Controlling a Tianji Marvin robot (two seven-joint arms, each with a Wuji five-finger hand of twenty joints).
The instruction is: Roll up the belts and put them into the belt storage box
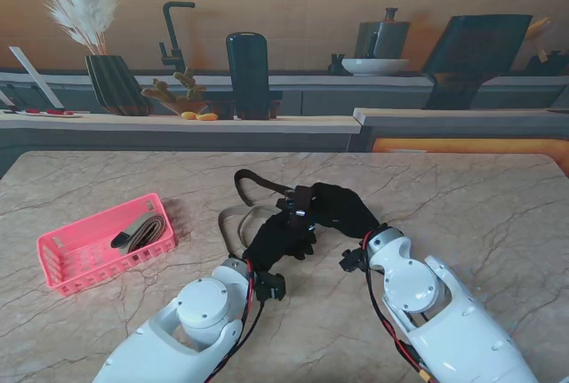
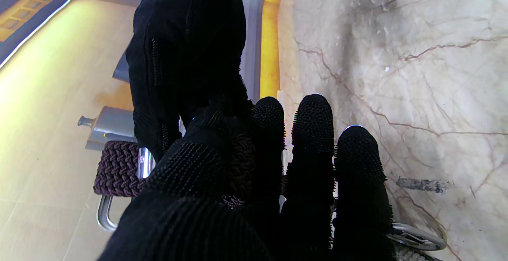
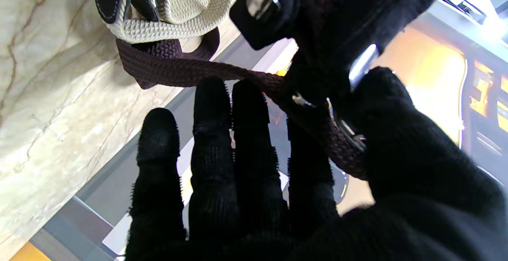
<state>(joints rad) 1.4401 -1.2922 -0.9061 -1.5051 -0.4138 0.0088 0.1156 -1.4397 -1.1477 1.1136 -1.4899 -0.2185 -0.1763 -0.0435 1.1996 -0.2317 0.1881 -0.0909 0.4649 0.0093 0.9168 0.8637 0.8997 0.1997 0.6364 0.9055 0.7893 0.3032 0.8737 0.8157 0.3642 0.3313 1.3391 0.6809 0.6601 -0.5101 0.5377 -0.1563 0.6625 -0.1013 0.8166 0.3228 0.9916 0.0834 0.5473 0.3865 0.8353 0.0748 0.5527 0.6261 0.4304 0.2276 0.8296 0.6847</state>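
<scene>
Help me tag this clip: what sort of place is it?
Probably a kitchen mock-up: a marble-look table before a backdrop with a black faucet, a bowl and a pot.

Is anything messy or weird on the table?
Not really. One belt lies in the pink box. A cream belt sprawls loose on the marble, and both hands hold a dark belt that trails unrolled.

Both robot hands meet over the dark belt [image 1: 253, 185], hiding where it is gripped; its buckle [image 2: 104, 212] is partly covered by the right robot hand. The strap in the pink box [image 1: 105, 243] is perhaps a rolled belt, too small to tell; the pale belt [image 3: 174, 12] is partly hidden by the hands.
</scene>
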